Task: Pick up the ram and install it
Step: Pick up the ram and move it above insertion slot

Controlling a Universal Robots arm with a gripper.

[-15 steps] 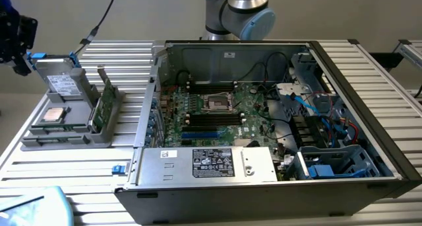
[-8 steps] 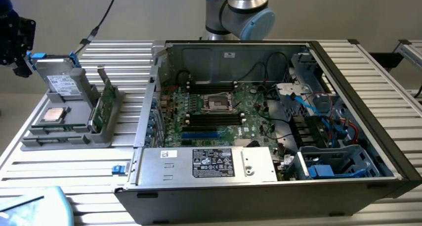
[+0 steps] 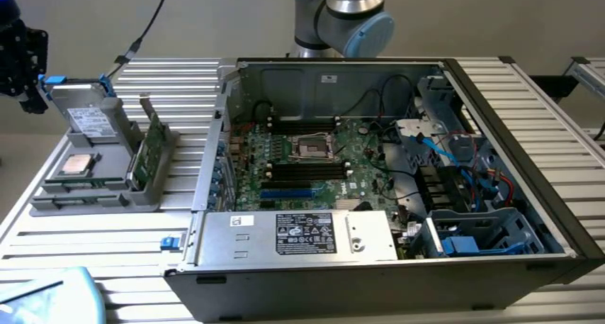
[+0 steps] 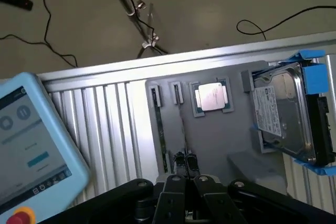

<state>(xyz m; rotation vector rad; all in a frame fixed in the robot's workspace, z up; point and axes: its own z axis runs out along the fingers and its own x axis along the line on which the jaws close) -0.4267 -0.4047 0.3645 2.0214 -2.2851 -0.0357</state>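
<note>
Ram: upright in grey holder on counter, thin edge up for an easy pinch.
End effector: aligned over ram's edge, not touching; clenched or released, I cannot tell.

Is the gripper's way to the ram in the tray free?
Probably yes. The ram stands on edge in the grey tray with its upper edge bare; the gripper hovers over the tray near it, and the processor and drive sit off to one side.

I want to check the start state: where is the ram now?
The ram stands on edge in the grey holder at the exterior view's left, in front of the processor.
</note>
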